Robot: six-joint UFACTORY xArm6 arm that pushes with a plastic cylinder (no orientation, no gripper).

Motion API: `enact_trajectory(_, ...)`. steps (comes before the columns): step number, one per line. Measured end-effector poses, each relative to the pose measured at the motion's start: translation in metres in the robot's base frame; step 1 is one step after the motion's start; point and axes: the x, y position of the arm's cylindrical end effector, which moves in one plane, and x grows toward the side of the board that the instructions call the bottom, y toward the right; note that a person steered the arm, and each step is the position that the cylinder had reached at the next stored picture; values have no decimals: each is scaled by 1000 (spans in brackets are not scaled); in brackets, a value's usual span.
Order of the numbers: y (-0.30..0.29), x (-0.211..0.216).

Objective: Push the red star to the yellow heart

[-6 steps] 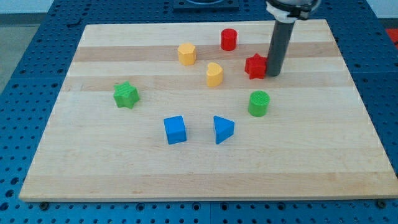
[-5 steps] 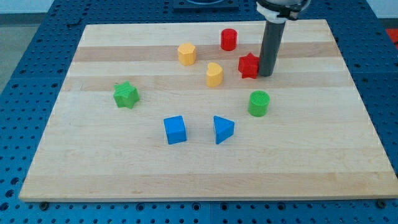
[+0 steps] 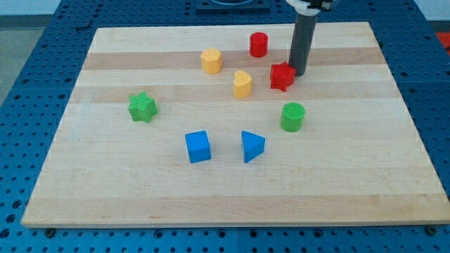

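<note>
— Dark and matte, that rod: where does my tip point(image 3: 299, 73) sit?
— At the far right of the red star point(image 3: 282, 76), touching or just short of it; I cannot tell which. No pincer is fitted, so nothing opens or closes; the rod is a plain smooth cylinder, and its upper part with the pale collar is cut off by the view's top.
— And the red star itself?
— On the far half of the board, right of centre. The yellow heart point(image 3: 242, 83) lies near it to the left, with a gap between them. The heart's lobes are hard to make out; it reads as a rounded yellow lump.
— Any containers?
— Only the wooden board point(image 3: 394, 176), pale planks with grain running left to right, carrying every block. It rests on a blue perforated table point(image 3: 21, 140).
— The other blocks?
— A red cylinder point(image 3: 259, 44) far of the star; a yellow block point(image 3: 211, 60), possibly hexagonal, far-left of the heart. A ribbed green cylinder point(image 3: 292, 117) near of the star. A blue triangle point(image 3: 252, 145) and blue cube point(image 3: 198, 146) sit side by side nearer still. A green star point(image 3: 143, 107) stands well apart on the left.
</note>
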Motion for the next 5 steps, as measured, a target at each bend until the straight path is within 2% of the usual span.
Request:
enact_trajectory(1, -11, 11)
enact_trajectory(5, -21, 12)
